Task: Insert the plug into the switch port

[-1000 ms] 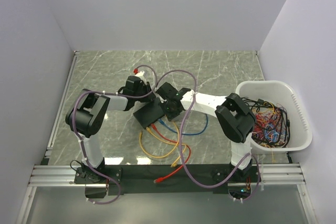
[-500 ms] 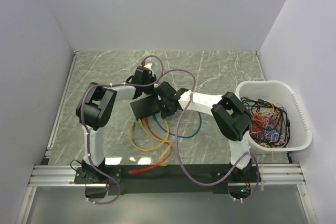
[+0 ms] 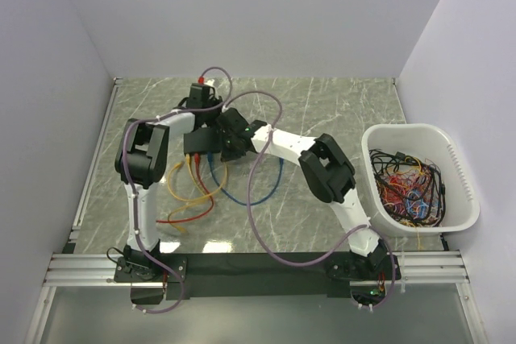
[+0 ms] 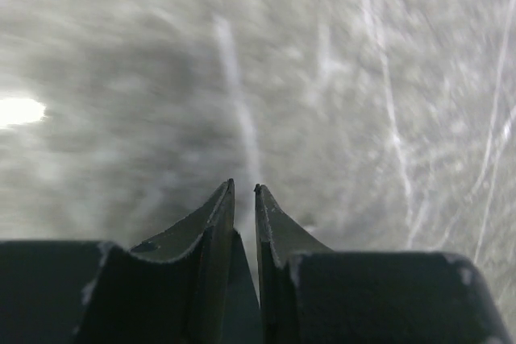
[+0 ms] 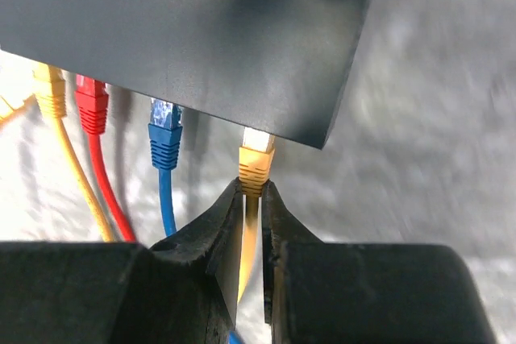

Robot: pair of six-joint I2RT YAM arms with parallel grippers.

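Marble tabletop (image 3: 339,110); right end effector (image 5: 251,191) clamps yellow plug (image 5: 256,159).

switch: flat matte-black box (image 3: 199,144), raised lettering on its top face (image 5: 201,46)
switch position: left of centre on the worktop (image 3: 339,110); whether flat or tipped, cannot tell from above
switch ports: along the near long edge in the right wrist view; yellow, red and blue neighbour plugs (image 5: 164,130) sit in it
plug: yellow boot with pale clear tip (image 5: 256,163), yellow cable trailing toward the camera
plug position: at the last port by the switch's right corner, tip against the edge, pointing straight in
plug seating: depth cannot be told
plug grip: right hand (image 5: 251,192) pinches it at the boot's rear and the cable
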